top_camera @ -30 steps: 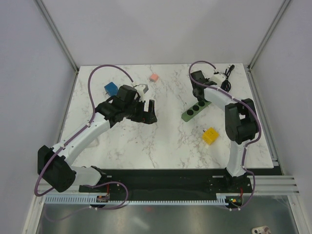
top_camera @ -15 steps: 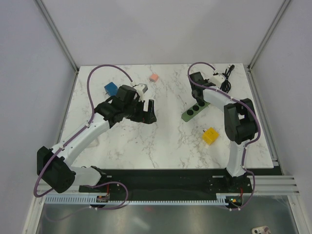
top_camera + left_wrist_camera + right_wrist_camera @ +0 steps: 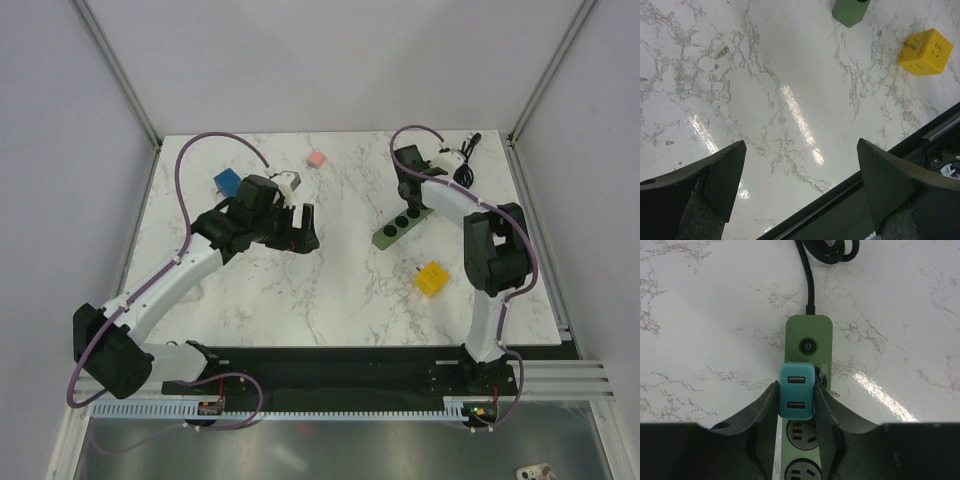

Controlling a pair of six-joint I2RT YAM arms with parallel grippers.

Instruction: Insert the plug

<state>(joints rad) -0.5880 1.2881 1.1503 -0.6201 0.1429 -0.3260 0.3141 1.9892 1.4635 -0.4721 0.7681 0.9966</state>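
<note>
The right gripper pinches the small teal square USB charger plug upright at the socket beside the long green plastic power strip's button, apparently aligning it for insertion, while the left gripper hangs wide open and empty above the white marble table

The white marbled surface is carrying a green strip, which is lying slantwise in the far right part. Its black cord is coiling at the far right corner. A yellow cube is sitting in the near right part. A blue cube is sitting toward the far left corner, and a pink cube is resting by the far edge.
</note>
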